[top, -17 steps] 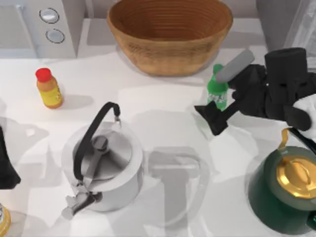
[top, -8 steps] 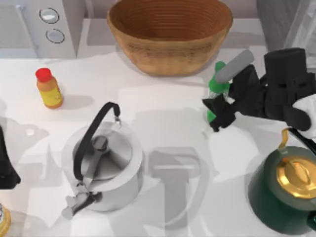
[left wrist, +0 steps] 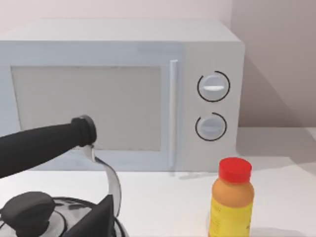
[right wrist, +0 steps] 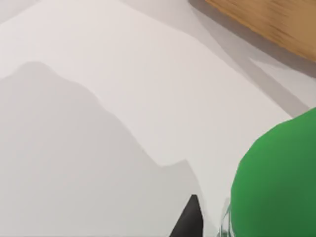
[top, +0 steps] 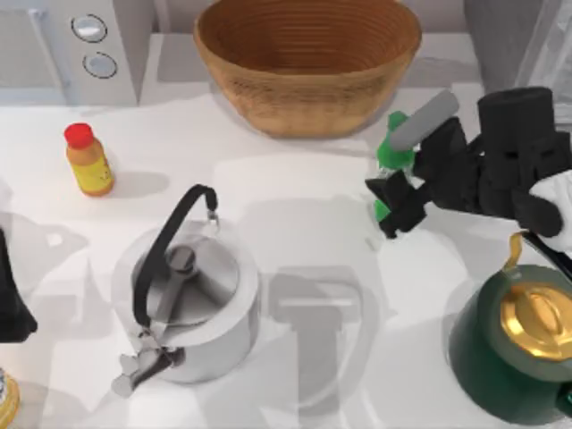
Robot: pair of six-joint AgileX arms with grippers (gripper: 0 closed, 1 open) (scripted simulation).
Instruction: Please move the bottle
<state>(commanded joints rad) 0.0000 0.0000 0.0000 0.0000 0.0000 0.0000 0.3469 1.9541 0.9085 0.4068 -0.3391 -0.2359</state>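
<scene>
Where the wicker basket point(top: 308, 63) sits at the far edge of the table point(top: 295, 192), the bottle point(top: 391, 154) stands just off its right flank, green cap up, on the white surface. Right gripper point(top: 391, 198) is at the bottle, black fingers point(top: 382, 189) pressed in against its lower body, jaws pinching the bottle. Right arm reaches in from the basket's right. Right wrist view: green bottle body point(right wrist: 276, 182) close up, 1 dark fingertip point(right wrist: 190, 219) beside it, a strip of basket point(right wrist: 266, 22) beyond.

Orange bottle point(top: 88, 159) with red cap stands well to the basket's left, near the microwave point(top: 76, 45). Steel kettle point(top: 188, 299) with black handle sits nearer the camera than the basket, toward its left. Green kettle point(top: 514, 344) with gold lid sits nearer than the basket, toward its right, well apart from the bottle.

Left gripper point(top: 11, 308) parked far left of the basket at the table's edge; cannot tell how its jaws stand. Left wrist view: microwave point(left wrist: 123, 94), orange bottle point(left wrist: 231, 200), steel kettle point(left wrist: 44, 217).
</scene>
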